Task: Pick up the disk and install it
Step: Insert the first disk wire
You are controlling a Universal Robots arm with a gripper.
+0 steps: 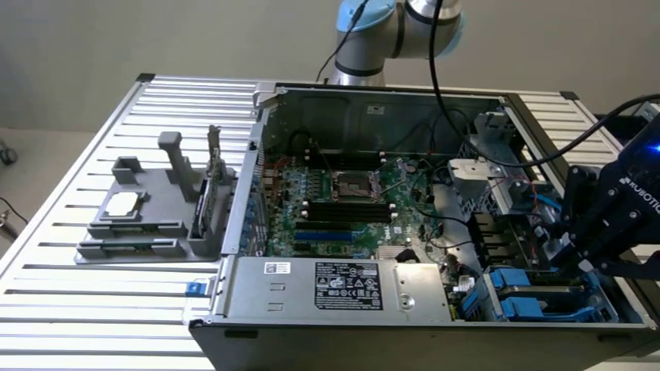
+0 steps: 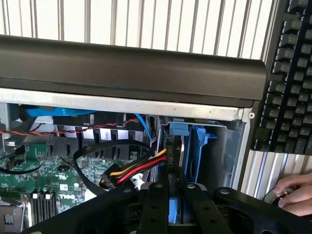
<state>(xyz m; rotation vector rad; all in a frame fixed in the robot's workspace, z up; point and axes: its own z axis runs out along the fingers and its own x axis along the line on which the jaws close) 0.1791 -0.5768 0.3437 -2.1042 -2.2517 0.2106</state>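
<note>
Pincer point(image 2: 174, 189) closed on the edge-on disk point(image 2: 176, 148), which runs from between its fingers point(image 2: 158, 200) into the bay point(image 2: 222, 146) at the case point(image 2: 146, 73) corner.

The tool point(image 2: 175, 187) grips the disk point(image 2: 176, 146) edge-on in the drive bay point(image 2: 225, 146), beside a keyboard point(image 2: 292, 73).

Table point(image 1: 62, 309): ribbed bare metal, bright sheen | computer case point(image 1: 372, 116): dull grey sheet metal | circuit board point(image 1: 413, 209): glossy green | tray point(image 1: 154, 232): matt grey plastic | power supply point(image 1: 258, 290): smooth silver metal, white paper labels | disk point(image 2: 174, 161): metal edge, blue plastic frame | gripper point(image 2: 175, 190): smooth matt black | keyboard point(image 2: 292, 73): matt black plastic keys | cables point(image 2: 141, 168): smooth glossy sheathing
</note>
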